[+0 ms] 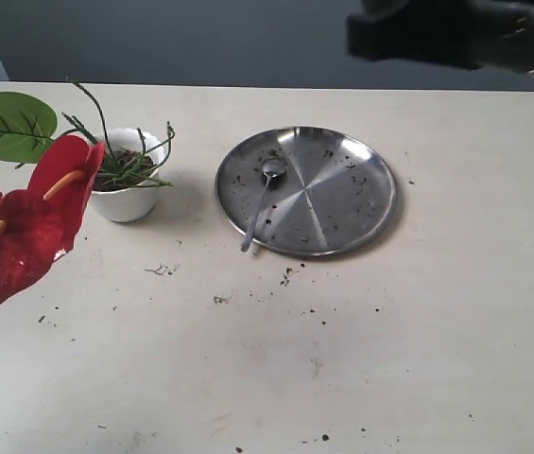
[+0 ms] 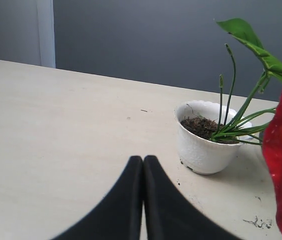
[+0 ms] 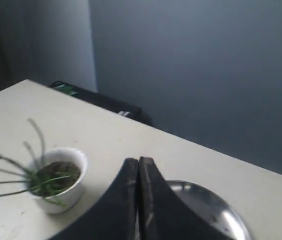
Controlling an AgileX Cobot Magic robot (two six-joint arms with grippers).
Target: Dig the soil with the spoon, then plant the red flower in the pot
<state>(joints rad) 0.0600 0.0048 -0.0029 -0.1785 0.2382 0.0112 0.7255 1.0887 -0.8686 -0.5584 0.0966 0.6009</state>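
The red flower point(image 1: 21, 222) stands with its thin green stems in the soil point(image 1: 125, 156) of the small white pot point(image 1: 129, 200) at the left of the table. Its red bloom and green leaf point(image 1: 7, 123) lean out past the pot. The spoon point(image 1: 265, 194) lies in the round steel plate point(image 1: 380, 189), its bowl toward the middle. My left gripper point(image 2: 143, 159) is shut and empty, well above the table a short way from the pot point(image 2: 203, 150). My right gripper point(image 3: 139, 161) is shut and empty, raised above the plate point(image 3: 215, 210) with the pot point(image 3: 73, 200) beyond.
Soil crumbs point(image 1: 285, 276) lie scattered on the beige table in front of the plate, and some lie inside the plate. The right arm point(image 1: 456, 33) is a dark shape at the top right of the exterior view. A grey wall stands behind the table.
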